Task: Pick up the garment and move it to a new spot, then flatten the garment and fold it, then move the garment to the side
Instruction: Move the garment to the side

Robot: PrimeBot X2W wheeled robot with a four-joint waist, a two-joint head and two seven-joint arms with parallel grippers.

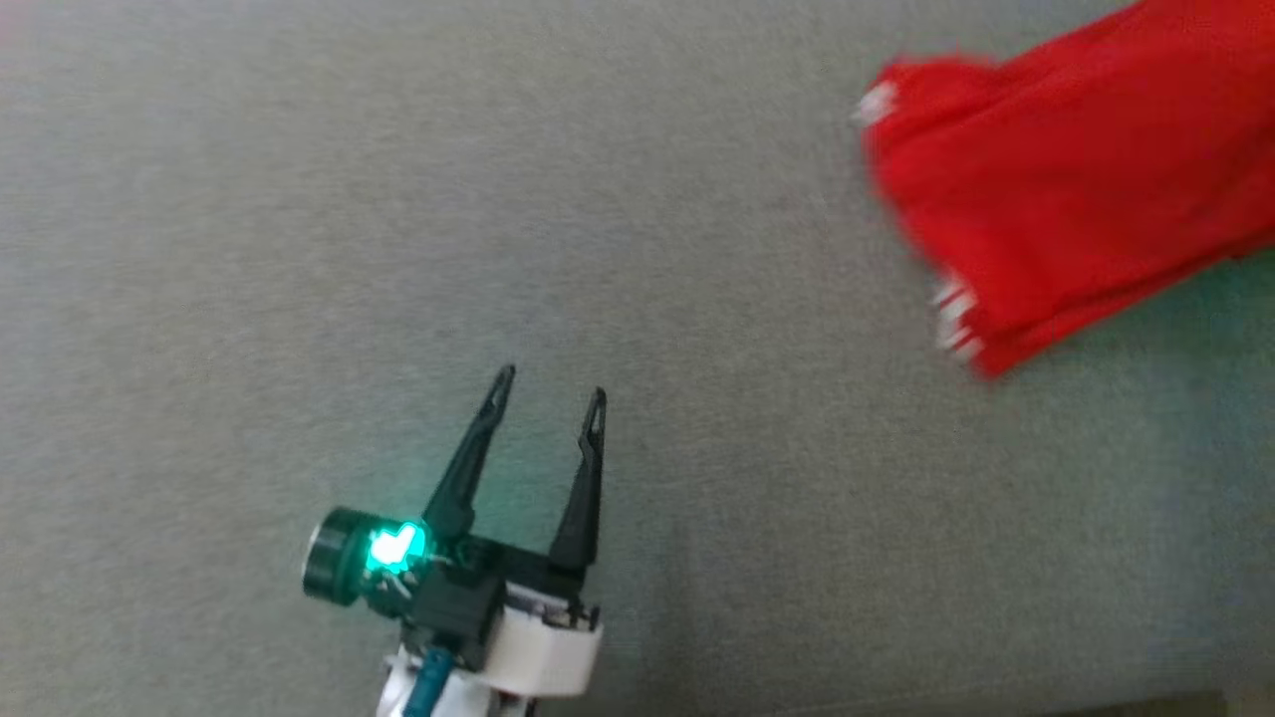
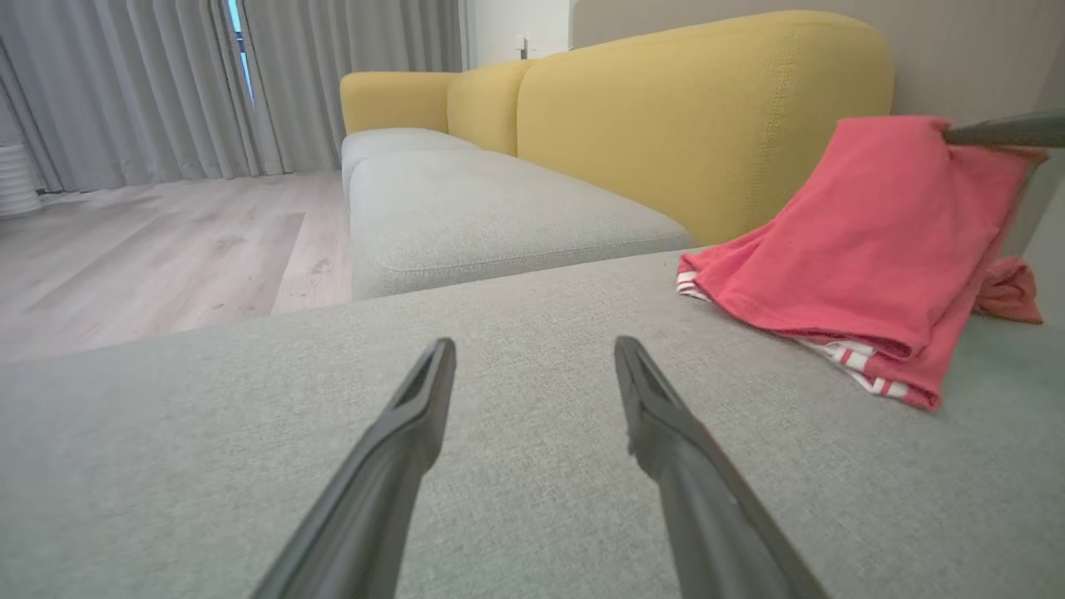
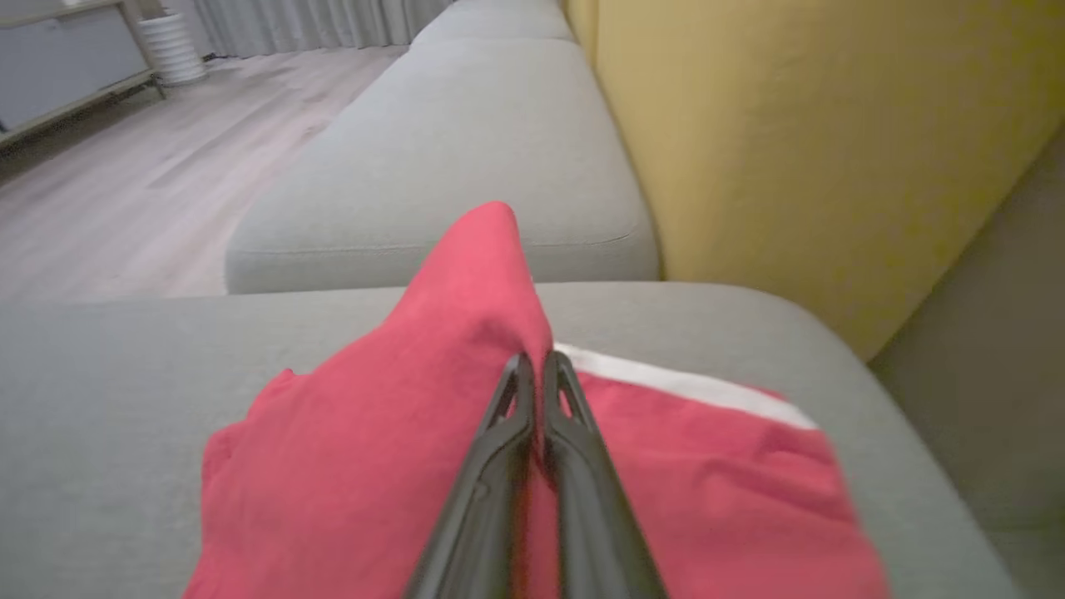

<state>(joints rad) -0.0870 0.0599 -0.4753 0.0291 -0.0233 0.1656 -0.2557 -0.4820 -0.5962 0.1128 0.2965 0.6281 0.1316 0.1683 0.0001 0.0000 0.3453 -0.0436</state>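
The garment [image 3: 374, 433] is pinched at a raised fold by the clenched right fingers [image 3: 491, 474]. The left fingers [image 1: 586, 478] are spread, empty, well apart from it above the sofa [image 1: 299, 199].

The head view looks steeply down on the grey cushion [image 1: 697, 249], left gripper [image 1: 551, 382] at lower centre, red garment [image 1: 1076, 179] in the upper right corner. The left wrist view sits low over that cushion, facing the yellow backrest [image 2: 699, 108] and wooden floor [image 2: 166, 241], garment at right. The right wrist view looks along the right gripper [image 3: 537, 359], very near the garment, backrest at upper right.
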